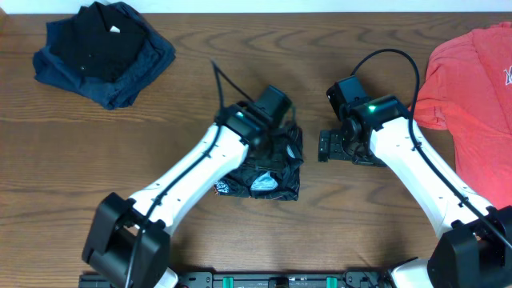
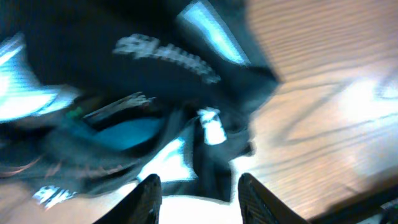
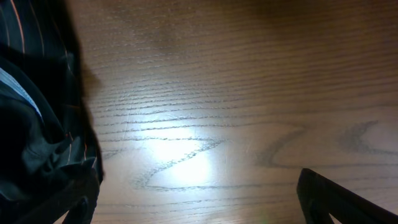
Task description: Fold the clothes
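One crumpled heap of matte black and navy cloth (image 1: 104, 52) is lying well away to the left of the left gripper (image 2: 199, 200). Its jaws are standing partly spread, nothing seen pinched, just over one shiny black jersey with orange-red lines (image 2: 155, 81), bundled roughly square. The right gripper (image 3: 199, 208) is gaping wide over the grained wooden table (image 3: 249, 93), with the jersey just beside one finger. One soft coral-red T-shirt (image 1: 480, 96) is lying farther right.

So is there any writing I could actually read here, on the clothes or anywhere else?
Nothing here reads clearly enough to quote.
black jersey: the white logos are too small from overhead, and the white lettering in the left wrist view is blurred.
coral-red T-shirt: a small mark at the picture's right edge is cut off and unreadable.
black garment at top left: its small white tag is too small to read.
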Robot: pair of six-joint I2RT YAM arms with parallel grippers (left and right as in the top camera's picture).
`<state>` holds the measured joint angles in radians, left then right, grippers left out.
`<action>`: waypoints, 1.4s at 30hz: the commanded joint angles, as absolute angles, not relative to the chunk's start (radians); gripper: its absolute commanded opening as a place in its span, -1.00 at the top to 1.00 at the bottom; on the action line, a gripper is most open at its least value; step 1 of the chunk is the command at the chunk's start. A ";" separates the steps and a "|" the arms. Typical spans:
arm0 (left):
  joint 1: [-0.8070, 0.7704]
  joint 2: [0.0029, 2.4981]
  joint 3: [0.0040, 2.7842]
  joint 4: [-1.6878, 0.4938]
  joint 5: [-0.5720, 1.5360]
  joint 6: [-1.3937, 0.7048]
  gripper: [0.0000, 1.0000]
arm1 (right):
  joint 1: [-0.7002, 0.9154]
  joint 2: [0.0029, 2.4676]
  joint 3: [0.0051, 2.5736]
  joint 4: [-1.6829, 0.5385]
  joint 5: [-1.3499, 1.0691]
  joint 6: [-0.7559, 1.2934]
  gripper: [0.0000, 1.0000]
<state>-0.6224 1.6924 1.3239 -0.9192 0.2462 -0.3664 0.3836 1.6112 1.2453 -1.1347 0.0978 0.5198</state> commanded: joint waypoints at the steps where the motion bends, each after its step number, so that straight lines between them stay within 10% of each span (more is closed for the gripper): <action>1: -0.517 1.613 1.362 -0.975 0.173 -0.365 0.15 | 0.365 1.612 1.246 -1.126 0.096 0.538 -0.99; 11: -0.317 1.629 1.359 -1.016 0.362 -0.294 -0.27 | 0.345 1.612 1.246 -1.020 0.006 0.533 -0.99; 24: -0.322 1.817 1.359 -0.824 0.626 -0.314 -0.29 | 0.345 1.612 1.246 -1.029 -0.008 0.500 -0.99; 37: -0.327 1.894 1.359 -0.798 0.655 -0.336 -0.25 | 0.345 1.612 1.238 -1.025 -0.008 0.500 -0.99; 42: -0.334 1.908 1.359 -0.777 0.655 -0.336 0.20 | 0.345 1.612 1.213 -1.011 -0.008 0.500 -0.98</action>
